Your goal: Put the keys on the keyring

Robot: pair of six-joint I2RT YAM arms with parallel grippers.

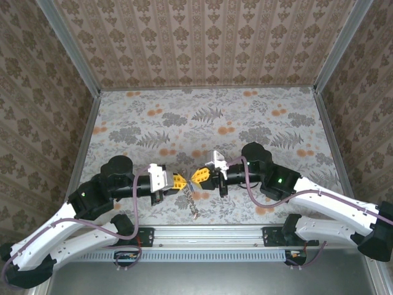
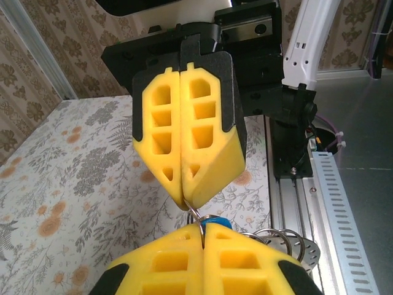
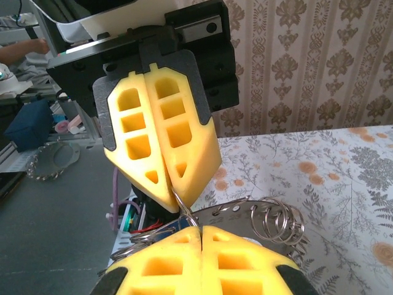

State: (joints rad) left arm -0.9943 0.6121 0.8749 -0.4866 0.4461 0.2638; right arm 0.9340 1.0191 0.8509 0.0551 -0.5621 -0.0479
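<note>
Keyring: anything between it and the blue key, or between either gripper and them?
Nothing visible. The left gripper and right gripper meet tip to tip, both shut. The blue key and a keyring loop sit pinched between the tips; the remaining rings hang free beside them.

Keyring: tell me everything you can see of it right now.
Thin silvery metal. One wire loop of the keyring is pinched between the shut left gripper and shut right gripper, tip to tip above the table. Coiled split rings bunch beside it; a flat metal plate with holes hangs below. A blue key head sits at the loop.
</note>
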